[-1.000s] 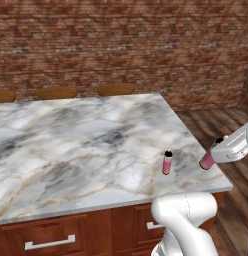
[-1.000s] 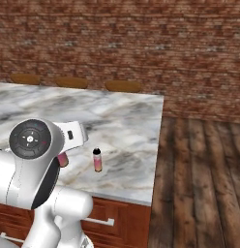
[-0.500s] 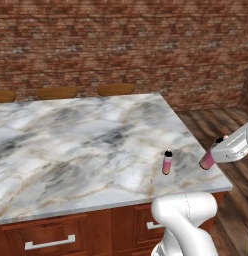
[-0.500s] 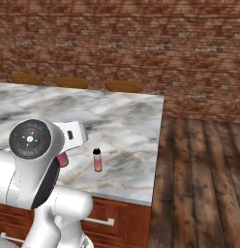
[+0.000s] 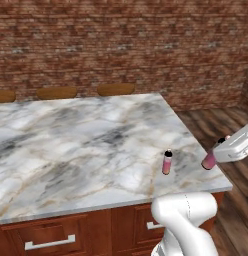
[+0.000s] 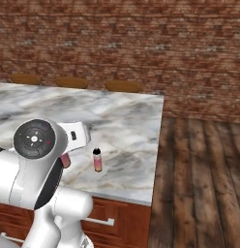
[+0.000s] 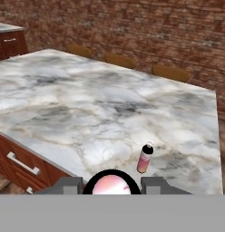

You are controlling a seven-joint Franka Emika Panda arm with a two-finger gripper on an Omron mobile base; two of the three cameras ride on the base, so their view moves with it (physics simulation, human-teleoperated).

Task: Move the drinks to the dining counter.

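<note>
The dining counter (image 5: 71, 145) is a white marble island with reddish wood drawers. One drink, a slim pink bottle (image 5: 167, 162) with a black cap, stands upright near the top's front right corner; it appears again as the bottle (image 6: 97, 160) and the bottle (image 7: 144, 159). My gripper (image 5: 218, 149) is shut on the other pink bottle (image 5: 209, 160), held tilted well left of the counter's right edge, nearer me than the standing one. In the hand view that held bottle (image 7: 112, 186) sits between my fingertips (image 7: 64, 185). From the right base, the held bottle (image 6: 66, 160) peeks out behind the arm.
Round wooden stools (image 5: 115, 89) line the island's far side, below a brick wall (image 5: 121, 45). Dark wood floor (image 6: 199, 169) lies to the right of the island. Drawer handles (image 5: 48, 243) face me. Another wood cabinet (image 7: 10, 41) stands far off.
</note>
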